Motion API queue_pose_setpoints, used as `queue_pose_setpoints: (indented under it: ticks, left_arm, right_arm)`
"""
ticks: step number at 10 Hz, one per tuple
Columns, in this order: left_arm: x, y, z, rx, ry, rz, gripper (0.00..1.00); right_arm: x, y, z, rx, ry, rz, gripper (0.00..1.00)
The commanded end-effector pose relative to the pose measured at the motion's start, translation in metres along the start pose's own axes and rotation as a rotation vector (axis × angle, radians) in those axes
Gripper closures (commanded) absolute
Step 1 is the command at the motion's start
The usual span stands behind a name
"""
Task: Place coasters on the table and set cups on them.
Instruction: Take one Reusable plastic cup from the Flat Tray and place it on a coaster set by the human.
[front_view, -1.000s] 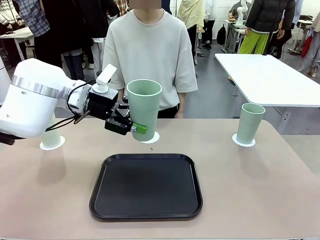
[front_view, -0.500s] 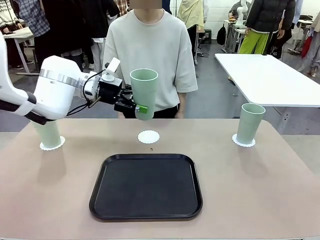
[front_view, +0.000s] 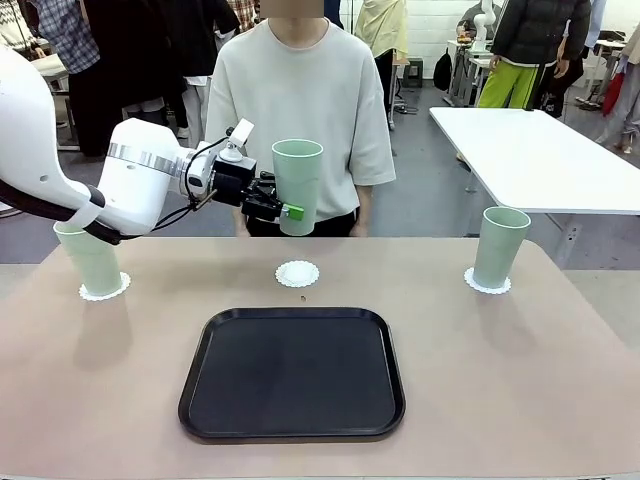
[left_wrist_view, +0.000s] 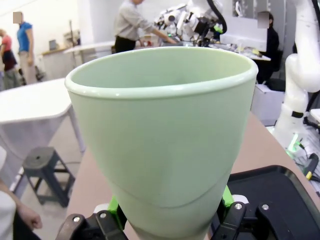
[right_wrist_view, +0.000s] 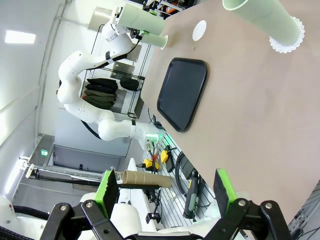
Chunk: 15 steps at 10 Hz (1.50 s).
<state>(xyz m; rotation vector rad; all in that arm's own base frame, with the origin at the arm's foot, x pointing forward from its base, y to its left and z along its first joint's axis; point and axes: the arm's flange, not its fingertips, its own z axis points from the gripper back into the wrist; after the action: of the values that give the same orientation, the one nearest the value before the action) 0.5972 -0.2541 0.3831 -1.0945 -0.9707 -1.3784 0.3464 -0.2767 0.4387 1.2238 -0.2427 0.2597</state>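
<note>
My left gripper (front_view: 287, 211) is shut on the lower part of a pale green cup (front_view: 298, 184), holding it upright in the air above and behind a bare white coaster (front_view: 297, 273) on the tan table (front_view: 520, 380). In the left wrist view this cup (left_wrist_view: 160, 135) looms close, clamped in the left gripper (left_wrist_view: 167, 220). A second cup (front_view: 90, 258) stands on a coaster (front_view: 104, 291) at the far left, a third cup (front_view: 500, 246) on a coaster (front_view: 487, 284) at the far right. My right gripper (right_wrist_view: 166, 192) is open and holds nothing, off to the side of the table.
A black tray (front_view: 292, 372) lies bare in the middle of the table near my side. A person (front_view: 300, 110) stands at the far edge behind the held cup. A white table (front_view: 540, 155) stands at the back right.
My left gripper has carried the cup away from the camera toward the far edge. The middle coaster, partly hidden by the cup before, now lies fully uncovered.
</note>
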Motion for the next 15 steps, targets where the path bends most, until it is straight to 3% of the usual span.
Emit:
queue_pose_setpoints:
  ticks: [1, 5, 7, 10, 15]
  left_arm:
    - [0.0, -0.003, 0.0, -0.003, -0.001, -0.032, 0.17]
    - [0.0, 0.0, 0.0, 0.0, 0.0, -0.004, 0.17]
    - [-0.028, 0.03, 0.004, 0.024, -0.059, -0.009, 0.17]
    - [-0.054, 0.049, 0.0, 0.036, -0.037, -0.01, 0.17]
    - [-0.085, 0.05, -0.019, -0.003, -0.015, -0.03, 0.17]
  right_arm:
    - [-0.001, 0.002, -0.002, 0.004, -0.011, -0.008, 0.0]
    - [-0.001, 0.002, -0.002, 0.004, -0.011, -0.008, 0.0]
    - [-0.001, 0.002, -0.002, 0.004, -0.011, -0.008, 0.0]
    - [-0.001, 0.002, -0.002, 0.004, -0.011, -0.008, 0.0]
    - [-0.001, 0.002, -0.002, 0.004, -0.011, -0.008, 0.0]
